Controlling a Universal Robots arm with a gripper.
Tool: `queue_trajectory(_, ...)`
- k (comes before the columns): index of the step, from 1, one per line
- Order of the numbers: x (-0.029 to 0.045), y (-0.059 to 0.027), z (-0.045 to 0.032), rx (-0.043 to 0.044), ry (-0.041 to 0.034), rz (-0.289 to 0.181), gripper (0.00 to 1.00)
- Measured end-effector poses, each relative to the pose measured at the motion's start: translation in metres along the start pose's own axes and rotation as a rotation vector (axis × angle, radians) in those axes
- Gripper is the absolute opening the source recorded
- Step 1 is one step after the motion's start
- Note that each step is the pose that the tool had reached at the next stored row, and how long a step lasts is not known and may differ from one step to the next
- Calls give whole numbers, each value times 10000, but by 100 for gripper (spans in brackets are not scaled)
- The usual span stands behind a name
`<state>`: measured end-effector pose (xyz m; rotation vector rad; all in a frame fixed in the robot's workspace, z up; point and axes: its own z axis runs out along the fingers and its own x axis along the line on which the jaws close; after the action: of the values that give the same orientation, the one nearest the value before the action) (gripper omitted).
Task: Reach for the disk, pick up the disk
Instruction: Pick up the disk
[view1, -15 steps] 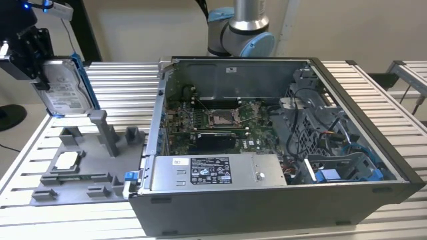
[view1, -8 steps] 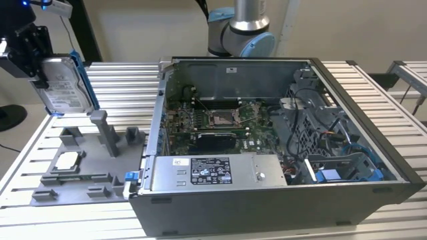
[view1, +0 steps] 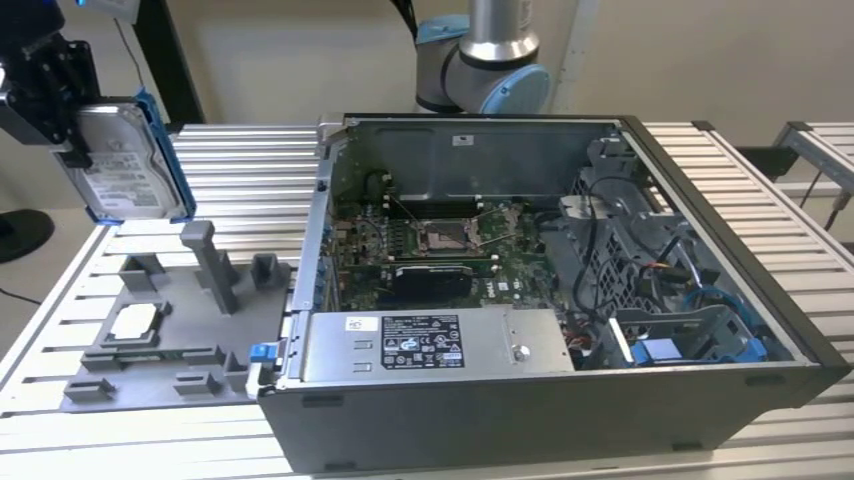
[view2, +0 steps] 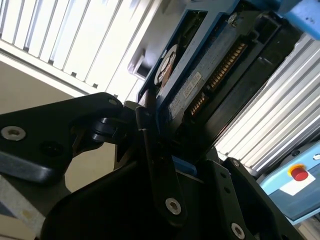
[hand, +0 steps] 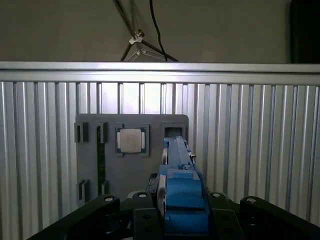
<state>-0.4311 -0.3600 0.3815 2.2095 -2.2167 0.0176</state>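
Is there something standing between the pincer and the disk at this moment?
Nothing visible does. The pincer is already shut on the disk and holds it upright in the air, apart from the grey fixture below.

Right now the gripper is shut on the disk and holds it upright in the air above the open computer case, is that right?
Not quite. The gripper is shut on the disk and holds it upright in the air, but above the grey fixture, to the exterior view's left of the open computer case. The exterior view shows it.
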Motion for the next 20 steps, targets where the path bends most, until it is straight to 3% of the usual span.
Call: queue_trajectory(20,4,0,-249,0,17,0,0)
